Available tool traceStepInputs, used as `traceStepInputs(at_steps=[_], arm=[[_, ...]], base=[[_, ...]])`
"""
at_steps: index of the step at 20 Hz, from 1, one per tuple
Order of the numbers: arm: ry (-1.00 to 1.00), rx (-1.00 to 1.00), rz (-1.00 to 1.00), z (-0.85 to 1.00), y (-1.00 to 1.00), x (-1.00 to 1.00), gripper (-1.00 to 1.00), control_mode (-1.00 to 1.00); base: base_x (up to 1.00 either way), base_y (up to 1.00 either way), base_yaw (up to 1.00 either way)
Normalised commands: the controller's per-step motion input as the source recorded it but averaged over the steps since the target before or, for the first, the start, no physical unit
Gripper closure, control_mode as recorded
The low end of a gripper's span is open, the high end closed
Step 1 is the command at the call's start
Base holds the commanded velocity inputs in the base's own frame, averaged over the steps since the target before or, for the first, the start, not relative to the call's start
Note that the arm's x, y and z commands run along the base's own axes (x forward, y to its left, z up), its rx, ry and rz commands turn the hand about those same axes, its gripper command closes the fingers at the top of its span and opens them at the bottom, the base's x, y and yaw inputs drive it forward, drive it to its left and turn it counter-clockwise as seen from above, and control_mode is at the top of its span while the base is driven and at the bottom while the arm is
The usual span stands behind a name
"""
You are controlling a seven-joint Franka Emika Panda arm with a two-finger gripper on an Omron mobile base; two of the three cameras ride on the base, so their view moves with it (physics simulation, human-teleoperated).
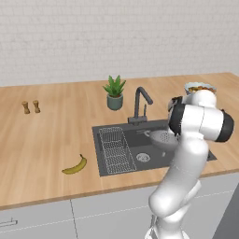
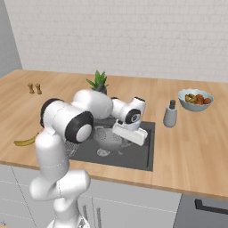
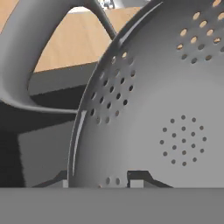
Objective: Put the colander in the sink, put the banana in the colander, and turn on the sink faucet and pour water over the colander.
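- The colander (image 1: 162, 138) sits tilted inside the sink (image 1: 105, 135), over the right half of the basin, close by the round drain (image 1: 143, 157). It looks not yet settled flat, more carried than resting, though I cannot tell whether its base touches the floor of the basin.
- In the hand view the colander's perforated inner wall (image 3: 166, 109) stands right against the camera, rim edge-on; one handle loop (image 3: 26, 65) curves off beside it.
- The gripper (image 3: 118, 179) is clamped on the colander's rim, one dark finger tip (image 3: 139, 177) on the inner side of the wall. Holding by the rim is likely what keeps the bowl tipped.
- The wire rack (image 1: 115, 149) fills the left part of the sink, which probably explains the choice of the right half.
- The sink faucet (image 1: 140, 105) stands behind the basin, spout curving over it; no water seen.
- The banana (image 1: 75, 166) lies on the wooden counter (image 1: 42, 140), left of the sink, well apart from the colander.
- Farther out: potted plant (image 1: 114, 92), two small shakers (image 1: 31, 107), fruit bowl (image 2: 195, 99), soap bottle (image 2: 170, 114).
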Motion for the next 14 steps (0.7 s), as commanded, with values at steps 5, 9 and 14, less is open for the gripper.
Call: traceStepInputs(at_steps=[5, 9, 14], arm=[[-0.19, 0.17, 0.11, -0.54, 0.19, 0.04, 1.00, -1.00], [-0.15, 0.13, 0.07, -0.27, 0.05, 0.22, 1.00, -1.00], [-0.07, -0.09, 0.05, -0.31, 0.16, 0.21, 1.00, -1.00]], base=[[0.00, 0.00, 0.00], [0.00, 0.00, 0.00], [0.00, 0.00, 0.00]])
